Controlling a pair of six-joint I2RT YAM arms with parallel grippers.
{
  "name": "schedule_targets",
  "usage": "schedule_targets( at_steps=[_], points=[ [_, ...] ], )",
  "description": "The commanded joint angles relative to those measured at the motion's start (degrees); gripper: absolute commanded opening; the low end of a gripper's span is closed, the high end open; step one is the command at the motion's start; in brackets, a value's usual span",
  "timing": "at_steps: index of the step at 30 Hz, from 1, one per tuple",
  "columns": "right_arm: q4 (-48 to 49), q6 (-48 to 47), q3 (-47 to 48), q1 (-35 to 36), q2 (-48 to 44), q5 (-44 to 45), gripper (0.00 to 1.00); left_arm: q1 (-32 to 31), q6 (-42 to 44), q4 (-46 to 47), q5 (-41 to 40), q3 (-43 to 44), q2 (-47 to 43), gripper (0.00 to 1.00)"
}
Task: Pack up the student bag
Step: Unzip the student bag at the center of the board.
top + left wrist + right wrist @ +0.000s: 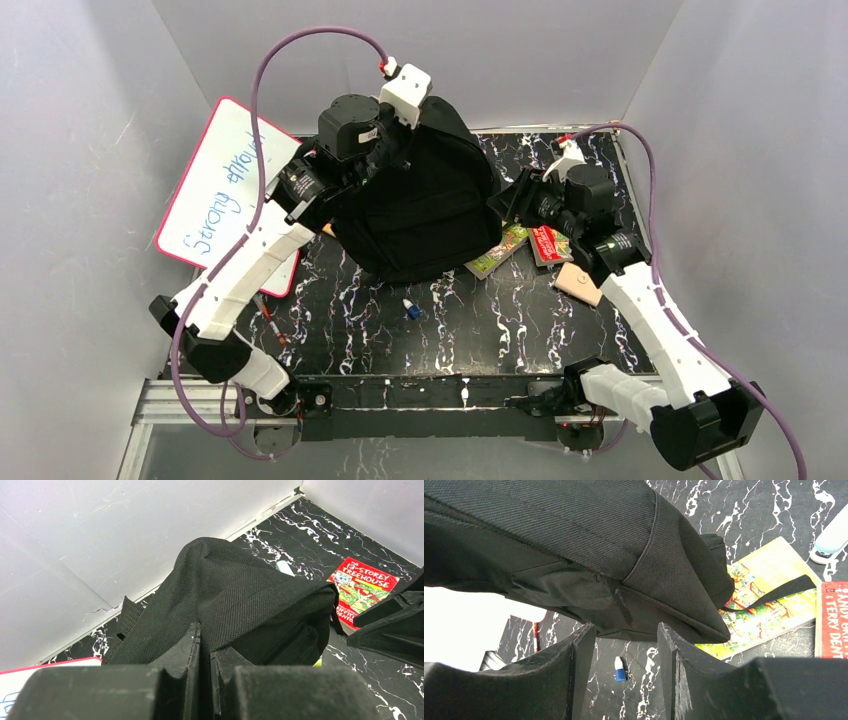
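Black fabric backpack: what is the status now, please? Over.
Left gripper jaws shut on large black fabric backpack. Right gripper jaws open beside it. Yellow paperback book under its strap.

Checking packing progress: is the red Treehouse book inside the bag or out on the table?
Out. The red book lies flat on the table, cover showing, off to one side of the student bag.

In the top view the student bag [420, 200] sits mid-frame on the table [500, 330]. A whiteboard [225, 190] lies at the left of the frame. The first book [497, 252] is at the bag's lower right edge, with the second book [550, 243] just right of it. A small capped object [411, 309] lies below the bag.
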Motion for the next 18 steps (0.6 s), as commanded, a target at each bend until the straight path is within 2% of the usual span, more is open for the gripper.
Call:
schedule_targets(
  at_steps=[1, 7, 13, 18],
  points=[
    [3.9, 1.1, 1.5, -0.1, 0.8, -1.0, 0.55, 0.1, -0.4, 7.4, 0.9, -0.6, -5.2, 0.0],
    [6.8, 1.6, 0.9, -0.2, 1.9, -2.6, 0.45, 0.0, -0.5, 7.9, 1.4, -1.8, -6.0, 0.0],
    [8.3, 1.9, 0.6, -0.5, 3.0, -3.8, 0.41, 0.0, -0.9, 8.2, 2.0, -2.4, -6.3, 0.0],
    [9.1, 2.4, -0.3, -0.6, 3.1, -4.3, 0.33, 0.1, -0.8, 8.2, 2.2, -2.6, -6.3, 0.0]
  ],
)
